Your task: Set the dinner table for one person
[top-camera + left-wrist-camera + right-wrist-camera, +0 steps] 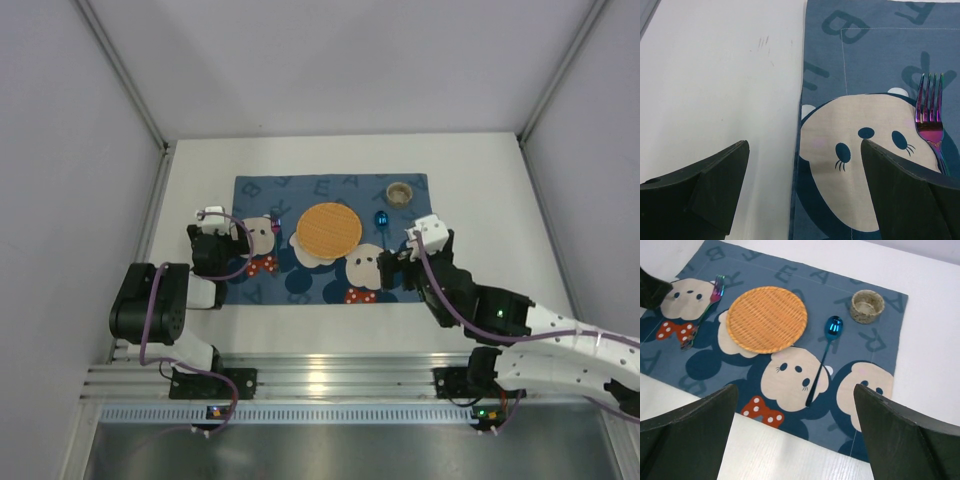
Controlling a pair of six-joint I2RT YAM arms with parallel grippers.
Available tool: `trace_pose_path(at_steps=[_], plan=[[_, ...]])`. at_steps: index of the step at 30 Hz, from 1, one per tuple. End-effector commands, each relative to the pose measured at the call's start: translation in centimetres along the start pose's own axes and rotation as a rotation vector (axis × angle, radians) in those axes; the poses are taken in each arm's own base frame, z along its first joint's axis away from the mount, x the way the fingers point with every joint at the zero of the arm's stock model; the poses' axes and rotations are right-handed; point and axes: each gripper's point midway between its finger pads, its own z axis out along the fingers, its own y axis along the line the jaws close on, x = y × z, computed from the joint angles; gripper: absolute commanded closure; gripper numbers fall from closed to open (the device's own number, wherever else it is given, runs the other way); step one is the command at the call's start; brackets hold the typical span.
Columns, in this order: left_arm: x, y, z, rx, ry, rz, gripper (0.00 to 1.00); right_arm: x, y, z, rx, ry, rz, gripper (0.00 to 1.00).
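Observation:
The white dinner table (480,180) bears a blue placemat (330,285) with cartoon mouse faces. On it lie a round orange woven plate (329,229), an iridescent fork (281,222) left of the plate, a blue spoon (380,222) right of it and a small stone cup (400,191) at the far right. The right wrist view shows the plate (767,318), fork (702,315), spoon (824,352) and cup (867,305). My left gripper (805,160) is open and empty over the placemat's left edge, the fork (930,120) to its right. My right gripper (795,405) is open and empty above the placemat's near edge.
Grey walls enclose the table on three sides. The metal rail (330,378) with the arm bases runs along the near edge. Bare white tabletop (715,85) lies left of the placemat.

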Motion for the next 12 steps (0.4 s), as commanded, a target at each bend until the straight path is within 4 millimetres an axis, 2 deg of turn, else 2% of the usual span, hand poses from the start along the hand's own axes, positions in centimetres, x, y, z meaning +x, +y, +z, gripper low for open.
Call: trace_pose_path(at_steps=[1, 4, 7, 8, 11, 12], plan=[[-2.0, -0.2, 0.1, 0.014, -0.079, -0.014, 0.01, -1.5, -2.7, -0.4, 0.12, -0.046, 0.044, 0.0], [-2.1, -0.2, 0.0, 0.014, -0.08, -0.014, 0.01, -1.9, -4.1, -0.4, 0.151, -0.04, 0.105, 0.0], [-2.0, -0.2, 0.1, 0.015, -0.079, -0.016, 0.01, -1.5, -5.7, 0.9, 0.191, 0.001, 0.167, 0.0], [-2.1, -0.2, 0.0, 0.016, -0.08, -0.014, 0.01, -1.1, -7.2, 1.9, 0.224, 0.032, 0.169, 0.0], [-2.1, -0.2, 0.0, 0.013, -0.08, -0.014, 0.01, -1.3, -9.9, 3.5, 0.302, 0.047, 0.239, 0.0], [-2.0, -0.2, 0.1, 0.016, -0.079, -0.015, 0.01, -1.8, -12.5, 3.6, 0.382, 0.031, 0.259, 0.0]])
